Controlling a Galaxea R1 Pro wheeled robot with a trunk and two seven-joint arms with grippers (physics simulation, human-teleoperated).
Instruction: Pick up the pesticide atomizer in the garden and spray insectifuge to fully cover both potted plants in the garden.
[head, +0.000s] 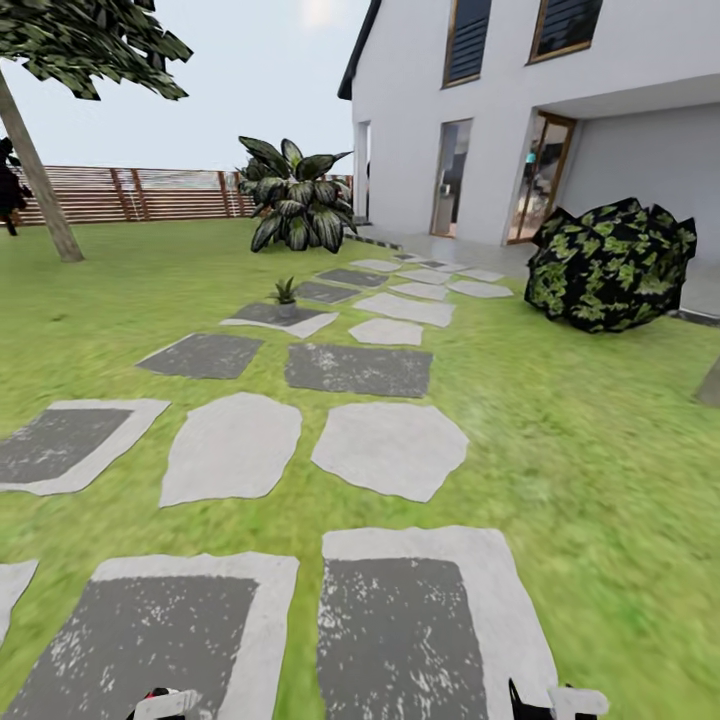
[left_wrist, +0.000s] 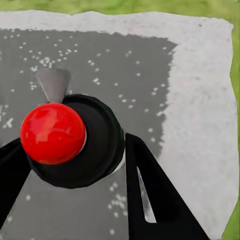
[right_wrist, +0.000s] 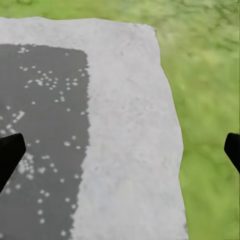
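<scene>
The pesticide atomizer (left_wrist: 75, 150), with a dark body, a red ball on top and a grey nozzle, sits between the black fingers (left_wrist: 150, 195) of my left gripper (left_wrist: 75, 145), which is shut on it above a grey stepping stone (left_wrist: 125, 70). In the head view the left gripper (head: 165, 705) shows at the bottom edge. My right gripper (right_wrist: 122, 147) is open with nothing between its fingers, over a white-rimmed stone (right_wrist: 125, 125); it also peeks in at the head view's bottom edge (head: 555, 700). One potted plant (head: 286, 297) stands far ahead on a stepping stone (head: 262, 314) in the garden.
Grey and white stepping stones (head: 388, 448) run ahead across the lawn (head: 600, 440) toward a white house (head: 520, 110). A big broad-leaved bush (head: 295, 195) stands behind the plant, a dark speckled bush (head: 610, 262) at right, a tree trunk (head: 40, 180) and slatted fence (head: 150, 193) at left.
</scene>
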